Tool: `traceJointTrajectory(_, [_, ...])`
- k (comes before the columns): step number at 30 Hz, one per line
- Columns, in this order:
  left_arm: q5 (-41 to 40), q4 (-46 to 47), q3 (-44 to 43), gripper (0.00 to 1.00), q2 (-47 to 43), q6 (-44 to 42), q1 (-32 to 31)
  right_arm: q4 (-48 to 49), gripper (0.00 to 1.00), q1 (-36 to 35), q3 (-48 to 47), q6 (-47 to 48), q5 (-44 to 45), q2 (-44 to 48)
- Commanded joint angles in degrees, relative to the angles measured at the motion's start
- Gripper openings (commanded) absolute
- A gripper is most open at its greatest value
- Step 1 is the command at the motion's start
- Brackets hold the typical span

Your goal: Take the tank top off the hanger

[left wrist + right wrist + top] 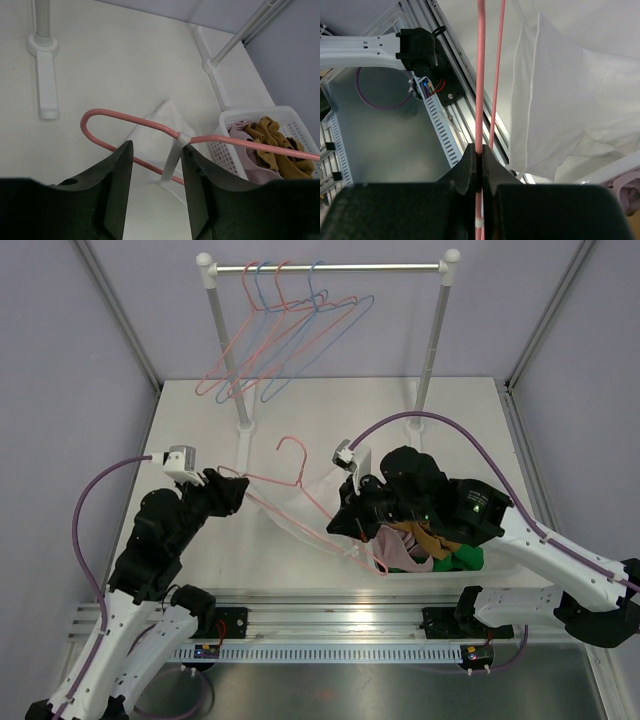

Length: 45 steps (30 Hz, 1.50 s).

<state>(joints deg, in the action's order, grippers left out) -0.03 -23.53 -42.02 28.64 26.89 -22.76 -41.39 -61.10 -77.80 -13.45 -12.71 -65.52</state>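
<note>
The jaws of the right arm (540, 540) are closed tight on the wire of a pink hanger (130, 119), holding it above the middle of the surface (100, 60), nearer than the clothes rack (330, 268). The white tank top (155, 132) is still on this hanger and droops below it. One narrow strap (176, 150) is looped over the wire.

The jaws of the left arm (160, 530) stand partly apart at the hanger's left end. The lower run of the wire and the looped strap lie in the gap between them, and neither looks pinched. From the pictures I cannot tell whether the jaws touch the cloth.

On the right, just beside the hanger's right end, a white basket (250, 110) holds mustard and pale pink clothes, with something green visible from above. At the far side several bare pink and blue hangers (290, 340) hang in a bunch from the left part of the rack's rail.
</note>
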Motion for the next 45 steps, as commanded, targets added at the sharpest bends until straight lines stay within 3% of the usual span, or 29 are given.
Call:
traceJointTrajectory(1, [1.88, 3.93, 0.18, 0.41, 0.8, -0.35, 0.18, 3.15, 0.0, -0.77, -3.32, -0.26, 1.11, 1.44])
traceJointTrajectory(5, [1.79, 4.02, -0.25, 0.36, 1.24, -0.53, 0.09, 4.03, 0.0, -0.77, -2.8, -0.43, -0.65, 1.97])
traceJointTrajectory(6, [1.53, 3.84, -0.34, 0.27, 1.33, -0.53, 0.18, 4.21, 0.0, -0.77, -2.71, -0.43, -0.74, 2.23])
traceJointTrajectory(9, [0.91, 3.32, -0.69, 0.19, 1.42, -0.53, 0.18, 3.51, 0.0, -0.77, -2.45, -0.26, 0.66, 2.24])
traceJointTrajectory(10, [0.74, 2.97, -0.69, 0.1, 1.24, -0.44, 0.18, 2.81, 0.0, -0.77, -2.27, -0.17, 1.36, 2.23])
traceJointTrajectory(13, [-1.36, 1.74, -1.13, 0.0, 0.98, -0.35, 0.18, 1.31, 0.0, -0.77, -1.57, 0.62, 3.3, 1.97])
traceJointTrajectory(17, [-7.16, -1.51, -2.36, 0.0, -0.08, 0.35, 0.18, 0.69, 0.0, -0.69, 1.15, 2.63, 0.51, 3.28])
traceJointTrajectory(24, [-24.02, -10.73, -5.44, 0.0, -3.07, 4.13, 0.18, 2.71, 0.0, -0.77, 9.76, 6.6, -7.23, 10.13])
traceJointTrajectory(28, [-26.95, -13.65, -7.28, 0.0, -1.93, 5.53, 0.18, 7.27, 0.0, -0.69, 13.55, 7.56, -10.23, 11.99])
traceJointTrajectory(33, [-19.49, -11.54, -6.67, 0.0, -1.92, 5.1, 0.18, 15.26, 0.0, -0.77, 17.23, 8.27, -5.85, 13.57])
traceJointTrajectory(38, [-15.88, -11.36, -7.2, 0.0, -2.28, 4.75, 0.18, 23.35, 0.0, -0.69, 20.4, 8.53, 4.34, 16.72])
traceJointTrajectory(41, [-12.3, -9.97, -7.11, 0.0, -2.1, 4.66, 0.18, 32.48, 0.0, -0.77, 24.44, 7.39, 12.52, 19.89])
traceJointTrajectory(43, [-9.04, -8.03, -6.15, 0.0, -2.19, 4.48, 0.18, 43.63, 0.0, -0.77, 28.83, 6.69, 18.31, 21.3])
traceJointTrajectory(45, [-0.88, -3.21, -3.7, 0.0, -2.01, 4.83, 0.18, 54.76, 0.0, -0.69, 33.04, 5.46, 21.39, 22.88])
